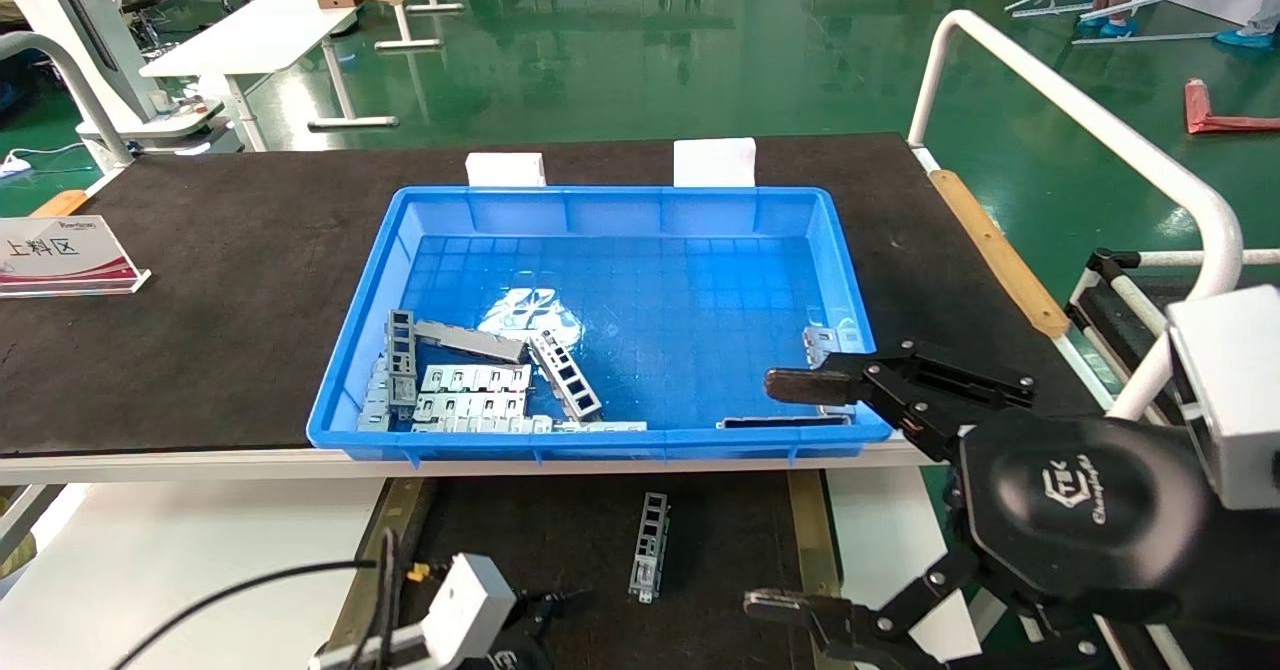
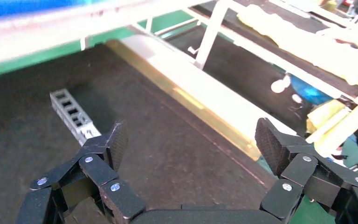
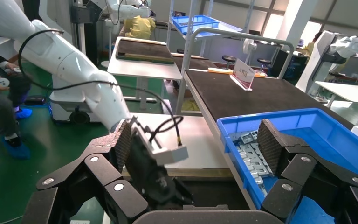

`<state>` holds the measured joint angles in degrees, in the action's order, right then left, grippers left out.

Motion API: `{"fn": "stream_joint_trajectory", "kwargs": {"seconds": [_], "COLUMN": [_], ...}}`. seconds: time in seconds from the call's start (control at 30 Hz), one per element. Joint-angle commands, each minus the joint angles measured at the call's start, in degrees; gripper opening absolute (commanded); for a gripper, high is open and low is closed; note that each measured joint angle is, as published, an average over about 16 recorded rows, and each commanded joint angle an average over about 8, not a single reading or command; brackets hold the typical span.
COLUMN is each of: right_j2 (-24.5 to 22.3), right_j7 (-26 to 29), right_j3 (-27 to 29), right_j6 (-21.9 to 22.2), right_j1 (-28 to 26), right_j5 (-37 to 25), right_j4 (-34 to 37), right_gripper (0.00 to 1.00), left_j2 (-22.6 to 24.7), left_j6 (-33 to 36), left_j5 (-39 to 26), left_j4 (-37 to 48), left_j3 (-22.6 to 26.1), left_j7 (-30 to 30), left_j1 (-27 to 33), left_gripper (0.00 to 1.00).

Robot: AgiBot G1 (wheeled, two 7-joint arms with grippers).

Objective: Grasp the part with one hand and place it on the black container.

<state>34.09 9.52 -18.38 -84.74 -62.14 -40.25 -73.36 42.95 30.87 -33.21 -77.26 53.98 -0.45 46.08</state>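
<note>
Lying on the matte floor of the black container (image 1: 720,550), below the bench's near edge: the part (image 1: 650,546), a slim ladder-like bracket, lengthwise toward the bench, free of any grip. Moving low at the container's near left: the left gripper (image 2: 191,144), fingers (image 2: 114,142) spread wide and holding nothing. In the left wrist view, the part (image 2: 72,115) just beyond one fingertip, near but apart, outside the gap between the fingers, with a brass-coloured side rail (image 2: 200,109) running alongside. Over the bench's near right corner: the right gripper (image 1: 790,495), likewise released and empty, one finger (image 1: 800,385) reaching over the near right rim of the blue bin (image 1: 600,440), the other low over the container's right rail. Inside the bin, toward its near left corner: a heap of grey brackets and flat plates (image 1: 470,390); by its right wall, a few more pieces (image 1: 825,345). Near the bench's left edge: a sign card (image 1: 60,255). Seen only from the head: the part's place within the container and both arms together. Seen only from the left wrist: the closeness of fingertip and part. From the right wrist view: the bin's corner (image 3: 307,126) with its plates and the white left arm (image 3: 74,70) beyond, the part itself hidden.
</note>
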Motion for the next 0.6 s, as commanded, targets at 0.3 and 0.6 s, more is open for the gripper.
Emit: {"fn": "stream_joint_trajectory", "kwargs": {"seconds": [0.3,0.6], "right_j2": [0.0,0.0], "right_j7": [0.0,0.0], "right_j3": [0.0,0.0], "right_j6": [0.0,0.0], "right_j1": [0.0,0.0], "right_j5": [0.0,0.0], "right_j4": [0.0,0.0], "right_gripper": [1.00,1.00], "left_j2": [-4.0,-5.6], "left_j6": [8.5,11.1], "left_j5": [1.8,3.1], "left_j4": [-0.4,-0.4], "left_j3": [-2.3,-4.0], "left_j7": [1.2,2.5], "left_j1": [2.6,3.0], "left_gripper": [1.00,1.00]}}
